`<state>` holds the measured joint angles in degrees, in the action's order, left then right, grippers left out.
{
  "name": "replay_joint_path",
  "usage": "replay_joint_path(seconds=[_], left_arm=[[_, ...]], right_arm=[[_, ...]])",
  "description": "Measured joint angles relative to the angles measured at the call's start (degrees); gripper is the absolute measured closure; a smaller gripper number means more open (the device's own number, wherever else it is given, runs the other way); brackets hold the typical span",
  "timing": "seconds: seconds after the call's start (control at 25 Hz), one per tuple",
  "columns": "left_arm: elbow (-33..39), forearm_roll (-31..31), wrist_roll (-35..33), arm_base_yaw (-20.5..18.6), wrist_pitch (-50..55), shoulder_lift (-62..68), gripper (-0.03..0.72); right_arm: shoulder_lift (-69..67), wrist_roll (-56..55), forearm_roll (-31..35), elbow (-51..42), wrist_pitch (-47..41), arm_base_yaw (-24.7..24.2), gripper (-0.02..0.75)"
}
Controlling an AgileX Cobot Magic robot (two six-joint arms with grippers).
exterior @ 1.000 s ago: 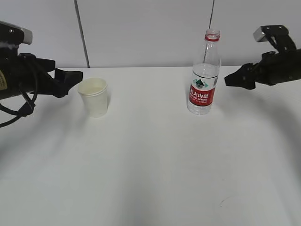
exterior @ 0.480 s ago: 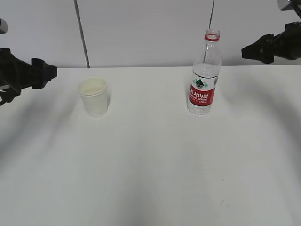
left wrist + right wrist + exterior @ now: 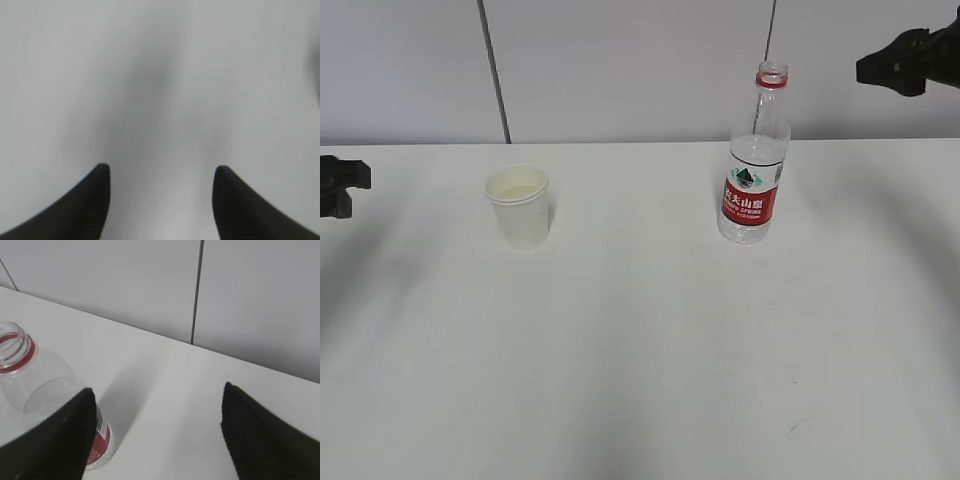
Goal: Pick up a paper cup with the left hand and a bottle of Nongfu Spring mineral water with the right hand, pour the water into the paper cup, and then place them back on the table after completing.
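A white paper cup [image 3: 520, 206] stands upright on the white table [image 3: 640, 340], left of centre. The clear, uncapped bottle [image 3: 754, 160] with a red label stands upright to the right, and its neck and label [image 3: 30, 390] also show at the left of the right wrist view. My left gripper [image 3: 159, 171] is open over bare table; only its tip [image 3: 340, 185] shows at the left edge, well away from the cup. High at the right edge, my right gripper [image 3: 157, 390] is open and holds nothing, its fingertips [image 3: 885, 68] above and right of the bottle.
A grey panelled wall [image 3: 620, 70] with vertical seams runs behind the table's far edge. Nothing else stands on the table besides the cup and bottle.
Both arms have drawn back from the objects: the left one slid out toward the left edge, the right one rose up and to the right. The cup and bottle stayed put.
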<state>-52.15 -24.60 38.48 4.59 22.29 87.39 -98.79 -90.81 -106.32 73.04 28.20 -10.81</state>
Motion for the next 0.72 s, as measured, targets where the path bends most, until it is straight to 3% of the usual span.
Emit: replay_joint_path(seconds=[0.16, 0.44, 0.72], left_arm=[[-3.35, 3.66, -4.21, 1.44, 11.96, 0.00, 0.303], [-9.60, 21.39, -25.57, 2.10, 28.93, 0.00, 0.314], [-10.78, 23.17, -30.64, 2.20, 42.05, -0.06, 0.319]], right_arm=[[0.93, -0.09, 0.00, 0.00, 0.00, 0.00, 0.163], [1.62, -2.00, 0.00, 0.00, -0.03, 0.00, 0.163], [1.62, -2.60, 0.00, 0.00, -0.03, 0.00, 0.163]])
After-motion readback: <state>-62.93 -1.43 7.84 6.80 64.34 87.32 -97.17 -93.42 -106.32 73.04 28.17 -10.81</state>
